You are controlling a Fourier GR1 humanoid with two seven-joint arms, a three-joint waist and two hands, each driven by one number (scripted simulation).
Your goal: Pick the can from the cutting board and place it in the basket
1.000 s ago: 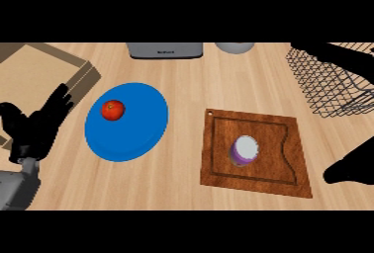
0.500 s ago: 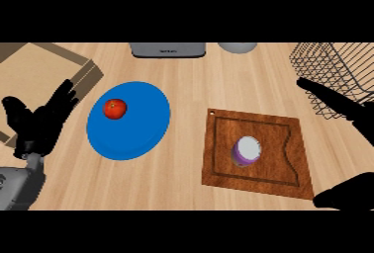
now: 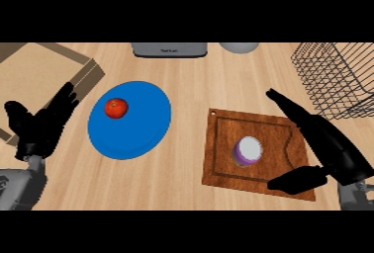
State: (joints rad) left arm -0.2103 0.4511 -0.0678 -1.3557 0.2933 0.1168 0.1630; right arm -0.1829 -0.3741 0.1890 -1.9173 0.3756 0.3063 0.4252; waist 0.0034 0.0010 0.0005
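A purple can [image 3: 248, 150] with a pale lid stands upright in the middle of the brown wooden cutting board [image 3: 228, 172]. The black wire basket [image 3: 338, 79] sits at the far right of the counter. My right hand [image 3: 333, 146] is open over the board's right side, just right of the can and apart from it, fingers stretched toward the back left and thumb spread below the can. At the left edge my left hand [image 3: 41, 126] rests open, fingers up, holding nothing.
A blue plate [image 3: 139, 128] with a red tomato [image 3: 116, 107] lies left of the board. A cardboard box [image 3: 40, 74] is at the back left. A grey appliance [image 3: 169, 49] and a grey round object [image 3: 240, 47] stand at the back edge.
My right hand has moved left and down, from beside the basket to over the board's right side next to the can. The left hand has barely moved.
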